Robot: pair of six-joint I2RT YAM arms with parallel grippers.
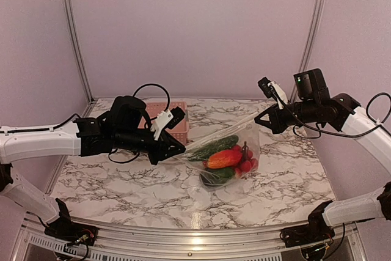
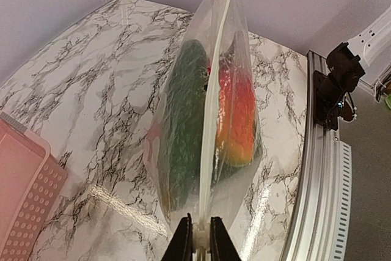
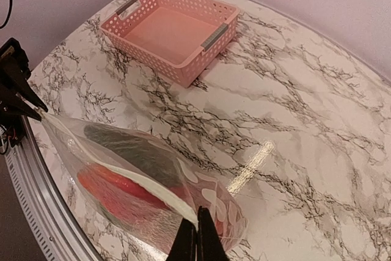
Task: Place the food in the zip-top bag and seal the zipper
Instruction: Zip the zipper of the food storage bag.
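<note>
Marble-patterned table [image 1: 122, 187] carries a pink lattice basket [image 3: 171, 32] at its far left. Nearer the middle, the zip-top bag [image 1: 244, 139] hangs stretched between the two arms, sagging toward the table, with the food [image 1: 225, 158], green, orange and red pieces, inside. The zipper [image 2: 215, 77] runs taut from the left gripper [image 2: 197, 239] to the right gripper [image 3: 197, 239], each pinched tight on one end of it.

Overhead view from behind the arms [image 1: 49, 139], wrist views close along the zip-top bag [image 1: 238, 142], shared by all
</note>
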